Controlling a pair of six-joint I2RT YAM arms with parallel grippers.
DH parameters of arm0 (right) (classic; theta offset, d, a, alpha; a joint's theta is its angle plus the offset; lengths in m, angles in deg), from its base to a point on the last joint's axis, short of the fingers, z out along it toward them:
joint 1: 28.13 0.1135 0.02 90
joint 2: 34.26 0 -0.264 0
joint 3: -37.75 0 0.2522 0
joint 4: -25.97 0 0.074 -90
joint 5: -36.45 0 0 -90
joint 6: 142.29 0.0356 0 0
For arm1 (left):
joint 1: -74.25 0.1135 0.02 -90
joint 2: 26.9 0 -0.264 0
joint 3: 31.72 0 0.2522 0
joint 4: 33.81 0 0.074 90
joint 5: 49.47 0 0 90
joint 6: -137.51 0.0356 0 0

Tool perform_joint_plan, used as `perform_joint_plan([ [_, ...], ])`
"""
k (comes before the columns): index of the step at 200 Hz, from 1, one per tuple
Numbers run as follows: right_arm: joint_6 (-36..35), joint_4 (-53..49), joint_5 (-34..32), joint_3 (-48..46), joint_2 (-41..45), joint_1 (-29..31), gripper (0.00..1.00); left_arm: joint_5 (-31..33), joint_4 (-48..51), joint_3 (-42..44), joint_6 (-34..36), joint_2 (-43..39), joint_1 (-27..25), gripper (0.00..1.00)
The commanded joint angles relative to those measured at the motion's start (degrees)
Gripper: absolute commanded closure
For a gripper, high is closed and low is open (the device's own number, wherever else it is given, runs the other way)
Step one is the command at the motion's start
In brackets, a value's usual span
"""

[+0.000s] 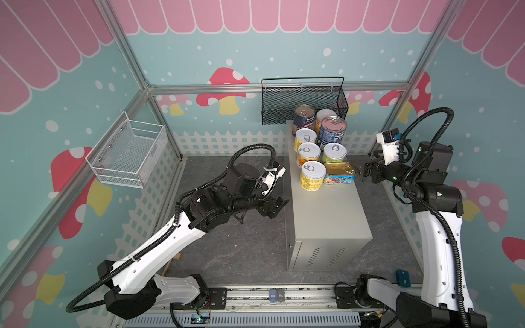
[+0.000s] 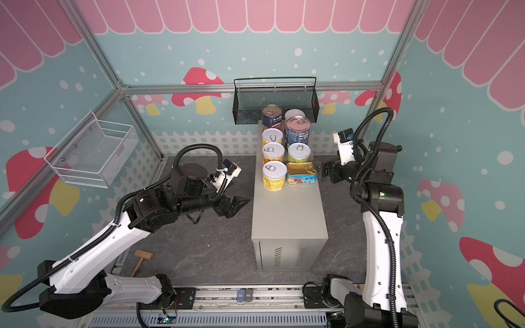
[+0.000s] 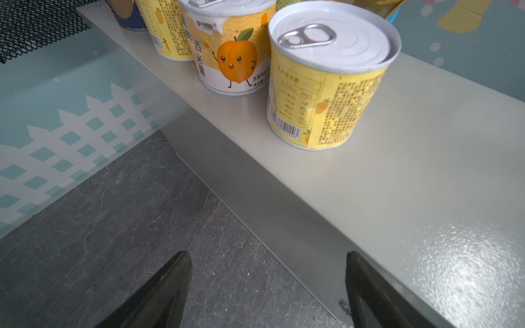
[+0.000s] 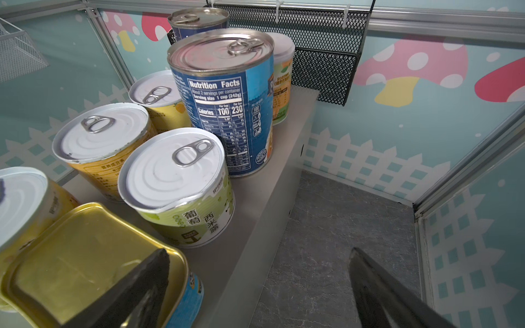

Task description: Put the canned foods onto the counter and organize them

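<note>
Eight cans [image 1: 315, 147] crowd the surface [image 1: 326, 215], the gold tin [image 1: 339, 173] just beside the right gripper [image 1: 366, 171], whose jaws are apart and empty. A careless sweep could shove that tin into its neighbours. The left gripper [image 1: 277, 207], also apart, hangs beside the surface.

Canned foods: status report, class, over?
Left gripper open, empty, beside counter. Right gripper open, empty, by gold tin. Eight cans grouped on counter's far end. Nothing blocking.

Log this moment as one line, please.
canned foods: all eight on counter | left gripper: open, empty | right gripper: open, empty, beside gold tin
</note>
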Motion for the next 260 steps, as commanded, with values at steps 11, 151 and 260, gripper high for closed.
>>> perform_joint_plan([
  [11,-1.89,-2.23,-1.36,-0.34,0.92,0.26,0.01,0.59,-0.74,-0.35,0.47,0.11,0.39,0.15],
  [151,-2.34,-2.50,-4.98,-1.71,2.43,0.95,0.01,-0.30,-0.45,-2.19,0.48,1.34,0.40,0.15],
  [260,-2.68,-2.67,-6.18,0.28,0.58,1.11,0.01,0.47,-0.18,-2.01,0.74,1.12,0.38,0.15],
])
